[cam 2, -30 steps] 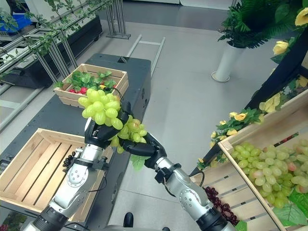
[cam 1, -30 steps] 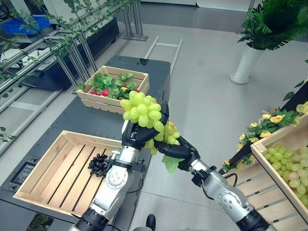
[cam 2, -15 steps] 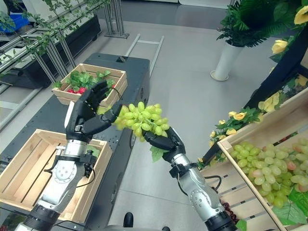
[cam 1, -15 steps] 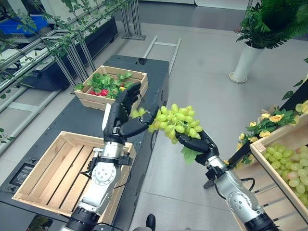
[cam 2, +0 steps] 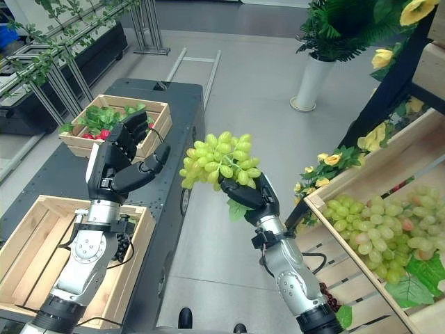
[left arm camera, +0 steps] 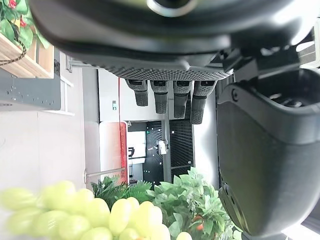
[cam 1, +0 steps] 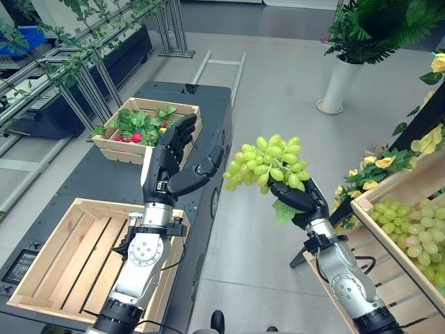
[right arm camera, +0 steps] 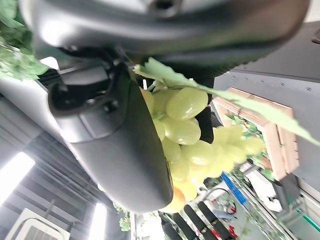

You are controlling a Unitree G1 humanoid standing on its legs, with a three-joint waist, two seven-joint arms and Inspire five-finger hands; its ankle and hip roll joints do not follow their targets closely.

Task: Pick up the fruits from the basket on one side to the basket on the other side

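A bunch of green grapes (cam 1: 268, 163) with a leaf hangs in the air over the grey floor, and my right hand (cam 1: 300, 202) is shut on its lower end. The same grapes (right arm camera: 187, 135) press against that hand's thumb in the right wrist view. My left hand (cam 1: 170, 167) stands open just left of the bunch, fingers straight and apart from it, above the near wooden crate (cam 1: 49, 261). On the right, a slanted wooden crate (cam 2: 316, 209) holds a pile of green grapes (cam 2: 379, 233). A dark grape bunch (cam 2: 125, 243) shows behind my left wrist.
A second wooden crate (cam 1: 142, 149) with leaves and red fruit sits farther back on the dark table (cam 1: 215, 115). Yellow flowers (cam 1: 372, 170) line the right stand. A potted plant in a white vase (cam 1: 337, 87) stands on the floor beyond. Metal racks with vines run along the left.
The green bunch passed from my left hand to my right hand and moved right, away from the near crate. My left hand opened and let go. The camera view turned rightward.
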